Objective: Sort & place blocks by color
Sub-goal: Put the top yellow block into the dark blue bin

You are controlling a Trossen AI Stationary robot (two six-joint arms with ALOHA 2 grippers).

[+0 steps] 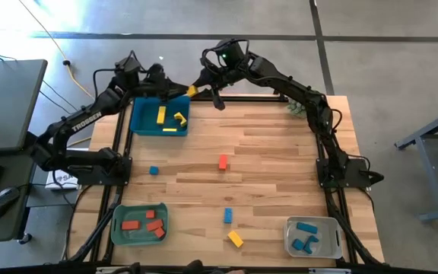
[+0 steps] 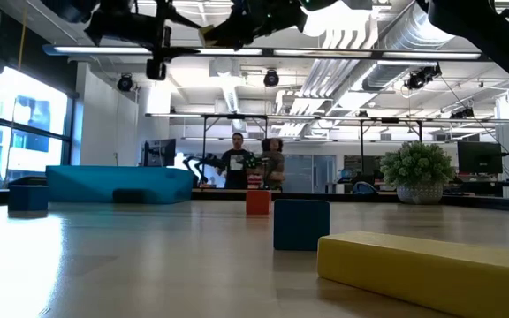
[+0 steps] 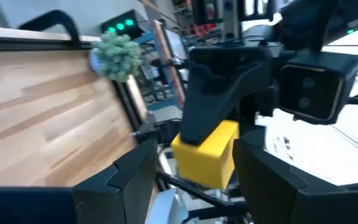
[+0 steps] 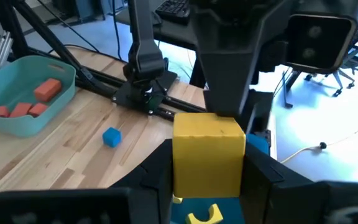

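Working on a butcher-block table [image 1: 265,152], both arms reach to the far edge near the teal tray [image 1: 139,122] at the far-left corner — it holds yellow blocks [image 1: 161,115]

Green tray [image 1: 120,230] sits near-left with red-orange blocks [image 1: 131,225] inside; grey tray [image 1: 333,242] near-right with blue blocks [image 1: 306,227] inside

Right gripper [image 1: 193,90] is raised above the table at the teal tray's far-right corner, fingers closed on a yellow block [image 4: 207,155] — right wrist view shows the block squeezed between both fingers [image 4: 154,171], with the teal tray and a curved yellow piece [image 4: 202,215] below it

Left gripper [image 1: 175,91] is just beside it, facing the right gripper; in the left wrist view its fingers [image 3: 126,174] are spread apart, empty, with the held yellow block in front of the gap, not touching them as far as I can tell

Loose blocks on the table:
- red-orange cube [image 1: 223,161] near centre
- blue cube [image 1: 153,170] left of centre
- blue bar [image 1: 228,215] nearer the front
- yellow bar [image 1: 236,239] just beside it at the front edge, lying diagonal

Small potted plant [image 1: 296,107] at the far-right corner

Low view: two people [image 2: 237,161] stand in the room behind the table
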